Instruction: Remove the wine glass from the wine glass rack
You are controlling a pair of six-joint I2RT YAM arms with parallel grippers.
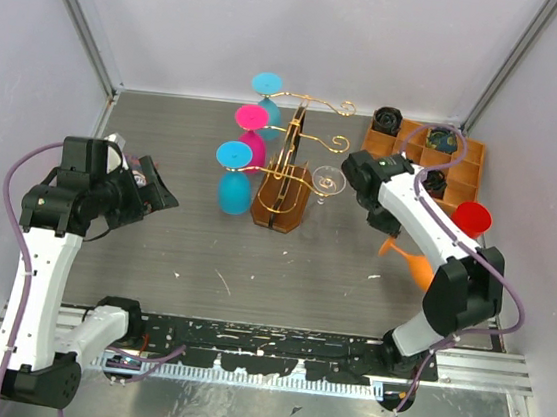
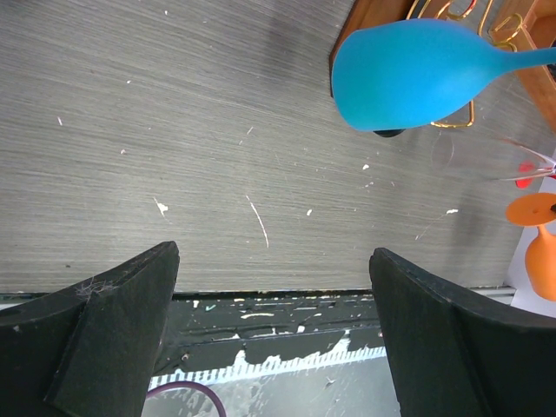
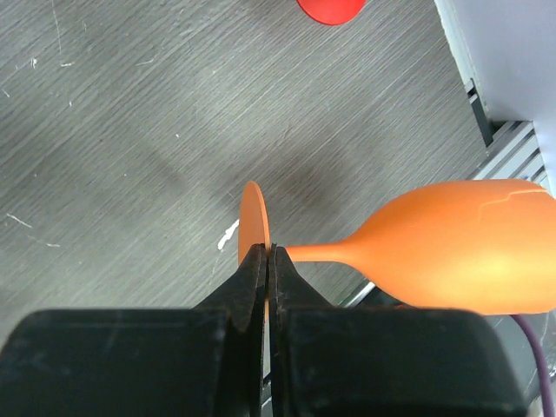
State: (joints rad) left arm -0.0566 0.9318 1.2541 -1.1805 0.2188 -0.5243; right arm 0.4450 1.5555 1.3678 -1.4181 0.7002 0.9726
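Note:
The wine glass rack (image 1: 284, 181), gold wire on a brown wooden base, stands mid-table. From its arms hang two blue glasses (image 1: 231, 189), a pink one (image 1: 253, 118) and a clear one (image 1: 328, 182). My right gripper (image 3: 270, 250) is shut on the flat foot of an orange wine glass (image 3: 460, 256), which lies sideways in the air, off the rack to its right (image 1: 416, 267). My left gripper (image 2: 274, 252) is open and holds nothing; it hovers over bare table left of the rack (image 1: 164, 196). A blue glass bowl (image 2: 408, 74) hangs ahead of it.
A compartmented orange-brown wooden tray (image 1: 466, 154) sits at the back right with dark round items in it. A red glass (image 1: 472, 215) stands by the tray's near edge, close to my right arm. Walls close in on the left, back and right.

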